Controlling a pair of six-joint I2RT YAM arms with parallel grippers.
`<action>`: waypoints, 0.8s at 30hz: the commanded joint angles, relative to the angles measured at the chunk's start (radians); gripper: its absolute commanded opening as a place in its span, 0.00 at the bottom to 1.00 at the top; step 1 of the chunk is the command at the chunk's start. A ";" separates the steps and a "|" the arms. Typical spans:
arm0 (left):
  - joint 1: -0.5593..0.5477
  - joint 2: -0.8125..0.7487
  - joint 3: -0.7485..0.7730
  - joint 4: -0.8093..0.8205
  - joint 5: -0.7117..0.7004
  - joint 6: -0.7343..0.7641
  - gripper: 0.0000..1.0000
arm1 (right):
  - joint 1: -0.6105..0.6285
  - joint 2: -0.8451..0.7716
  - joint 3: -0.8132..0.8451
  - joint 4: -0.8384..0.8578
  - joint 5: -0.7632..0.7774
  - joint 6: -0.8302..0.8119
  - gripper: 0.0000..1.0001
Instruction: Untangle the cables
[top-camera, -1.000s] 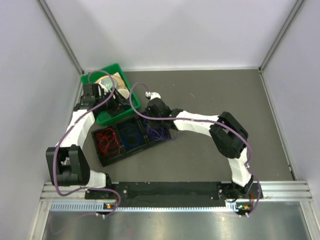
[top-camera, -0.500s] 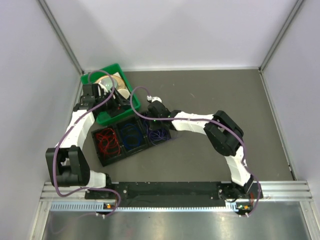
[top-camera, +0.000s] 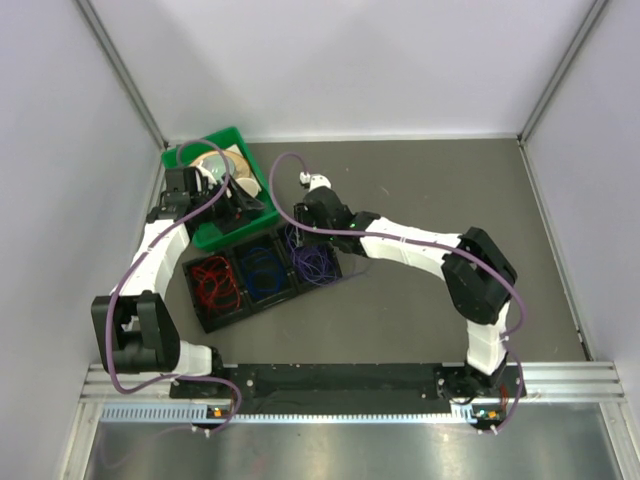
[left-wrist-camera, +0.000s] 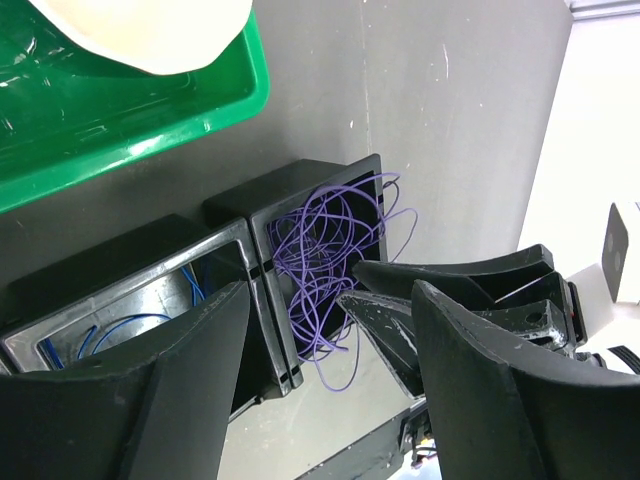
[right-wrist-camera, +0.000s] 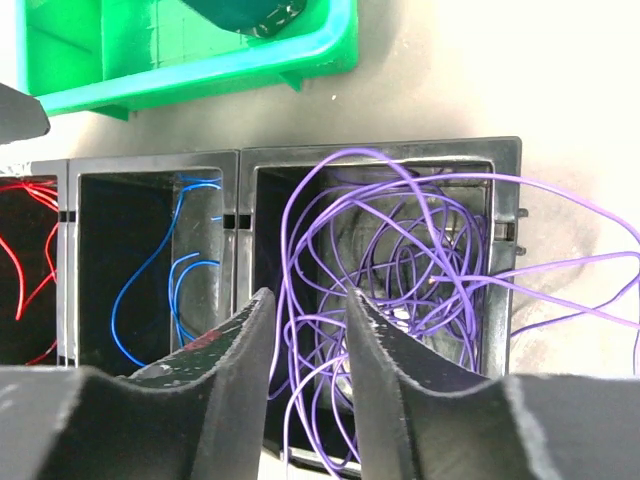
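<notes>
The cables lie sorted by colour in a black three-compartment tray (top-camera: 207, 320): red cables (top-camera: 214, 284), blue cables (top-camera: 262, 272) and purple cables (top-camera: 316, 262). My right gripper (right-wrist-camera: 307, 297) hangs open just above the purple cables (right-wrist-camera: 400, 250), with loose strands running through the gap between its fingers (right-wrist-camera: 235, 385). Some purple loops spill over the tray's right wall. Blue cables (right-wrist-camera: 165, 285) fill the middle compartment. My left gripper (left-wrist-camera: 330, 390) is open wide and empty, above the green bin's edge, with the purple cables (left-wrist-camera: 325, 245) and the right gripper's fingers (left-wrist-camera: 440, 300) beyond it.
A green bin (top-camera: 215, 150) holding a round tan object stands at the back left, a narrow gap from the tray. The same green bin (right-wrist-camera: 200, 55) sits just behind the compartments. White walls enclose the grey table (top-camera: 420, 190) on three sides.
The right gripper's jaws have gone from shut to open over the purple compartment, and its elbow has swung to the right. The left arm has not moved.
</notes>
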 joint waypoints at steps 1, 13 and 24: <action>0.004 -0.015 0.004 0.042 0.021 0.011 0.71 | -0.007 -0.052 -0.004 0.015 0.024 -0.011 0.37; 0.003 -0.046 -0.022 0.056 0.012 0.032 0.70 | -0.007 -0.228 -0.113 0.037 0.099 0.001 0.83; 0.003 -0.035 -0.044 0.069 0.001 0.026 0.70 | -0.006 -0.437 -0.387 0.045 0.309 0.108 0.91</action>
